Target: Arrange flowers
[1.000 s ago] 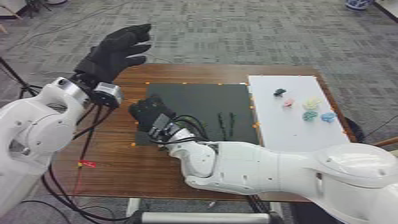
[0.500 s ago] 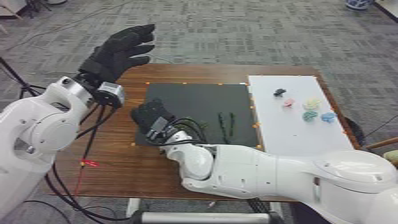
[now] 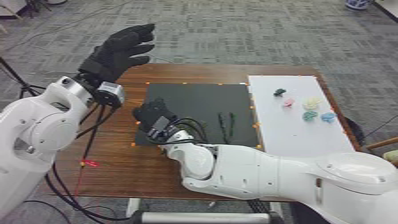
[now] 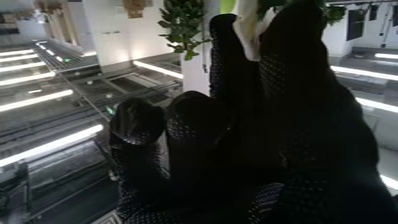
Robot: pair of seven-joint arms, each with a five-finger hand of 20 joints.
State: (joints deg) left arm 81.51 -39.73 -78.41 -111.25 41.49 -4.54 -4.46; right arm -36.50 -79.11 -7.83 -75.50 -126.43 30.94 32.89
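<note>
Holds the right hand mostly closed and low over the left part of the dark mat, fingers loosely curled. In the right wrist view, sees a slim white shape between the longer fingers (cannot tell what it is, or whether it touches the glove). Runs black cables in loops from that wrist, just left of the two dark green stems, which lie side by side, apart, on the right part of the mat. Stretches the right arm in from the bottom right, across the near part of the tabletop.

Farther right, has a white board beside the mat, with five small flower heads on its far half: dark green, pink, pale yellow, green and blue, the last two near each other.

Raises the left hand open by the tabletop's far left corner, well apart from the stems and flower heads. Beyond the table, has gray carpet.
</note>
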